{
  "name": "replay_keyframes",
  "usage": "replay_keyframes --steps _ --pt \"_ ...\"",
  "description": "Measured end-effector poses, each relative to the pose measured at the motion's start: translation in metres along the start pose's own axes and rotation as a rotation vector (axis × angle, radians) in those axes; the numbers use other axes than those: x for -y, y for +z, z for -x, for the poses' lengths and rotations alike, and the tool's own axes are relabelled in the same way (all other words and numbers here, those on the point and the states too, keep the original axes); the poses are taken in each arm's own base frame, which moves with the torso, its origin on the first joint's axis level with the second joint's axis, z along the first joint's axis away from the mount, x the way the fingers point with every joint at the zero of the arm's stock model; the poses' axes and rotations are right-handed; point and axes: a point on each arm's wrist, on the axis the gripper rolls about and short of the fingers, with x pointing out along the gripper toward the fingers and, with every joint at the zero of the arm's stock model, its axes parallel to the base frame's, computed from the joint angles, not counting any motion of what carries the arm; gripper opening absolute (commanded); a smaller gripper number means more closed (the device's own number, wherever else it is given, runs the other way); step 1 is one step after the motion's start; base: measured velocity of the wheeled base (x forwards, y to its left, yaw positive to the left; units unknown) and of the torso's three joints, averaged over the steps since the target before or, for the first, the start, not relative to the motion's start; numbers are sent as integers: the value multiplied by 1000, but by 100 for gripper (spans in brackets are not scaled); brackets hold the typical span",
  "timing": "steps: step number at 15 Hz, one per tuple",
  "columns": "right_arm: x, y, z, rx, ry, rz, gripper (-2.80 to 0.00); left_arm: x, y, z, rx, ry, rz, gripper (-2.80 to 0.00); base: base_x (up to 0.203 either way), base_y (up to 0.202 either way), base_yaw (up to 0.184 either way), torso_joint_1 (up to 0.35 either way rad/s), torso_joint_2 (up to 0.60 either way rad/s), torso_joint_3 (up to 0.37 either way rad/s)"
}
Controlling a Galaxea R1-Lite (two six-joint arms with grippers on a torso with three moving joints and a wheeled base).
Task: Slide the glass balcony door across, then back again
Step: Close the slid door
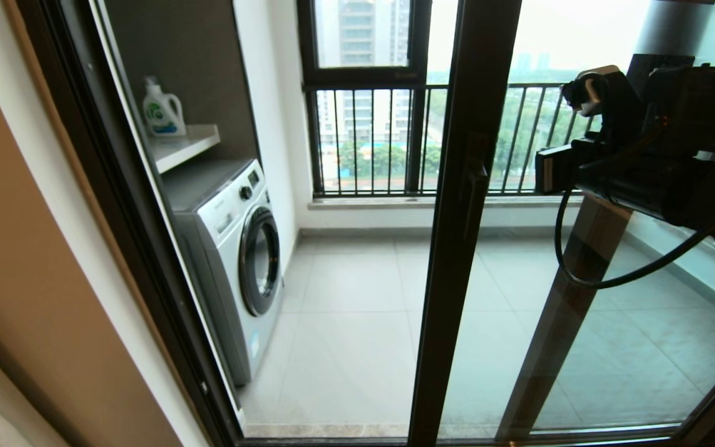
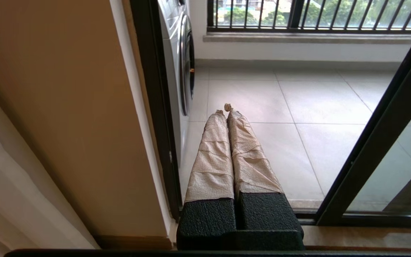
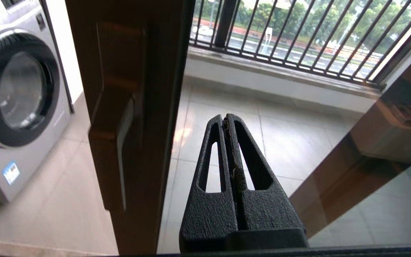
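The glass balcony door (image 1: pixel 457 279) stands partly slid across, its dark upright edge near the middle of the head view, with a gap to its left onto the balcony. Its short bar handle (image 1: pixel 473 186) sits on that upright. My right gripper (image 1: pixel 544 171) hovers just right of the handle, in front of the glass, shut and holding nothing. In the right wrist view the right gripper (image 3: pixel 226 117) lies beside the handle (image 3: pixel 114 142), apart from it. My left gripper (image 2: pixel 226 111), its fingers wrapped in tan tape, is shut and empty, low by the doorway's left frame (image 2: pixel 152 107); the door edge (image 2: pixel 380 142) lies off to its side.
A washing machine (image 1: pixel 239 261) stands at the balcony's left under a shelf with a detergent bottle (image 1: pixel 162 112). The outer window with vertical railing bars (image 1: pixel 370 143) closes the far side. A tan wall (image 1: pixel 16 261) borders the doorway's left.
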Motion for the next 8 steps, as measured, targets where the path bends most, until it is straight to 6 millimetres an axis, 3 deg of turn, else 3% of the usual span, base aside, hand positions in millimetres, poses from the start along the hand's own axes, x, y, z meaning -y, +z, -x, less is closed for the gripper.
replay_keyframes --steps 4,8 --pt "-20 13 7 -25 42 12 -280 0 0 0 0 0 1 -280 0 0 0 0 0 0" --pt "-23 8 2 -64 42 -100 -280 0 0 0 0 0 0 -280 0 0 0 0 0 0"
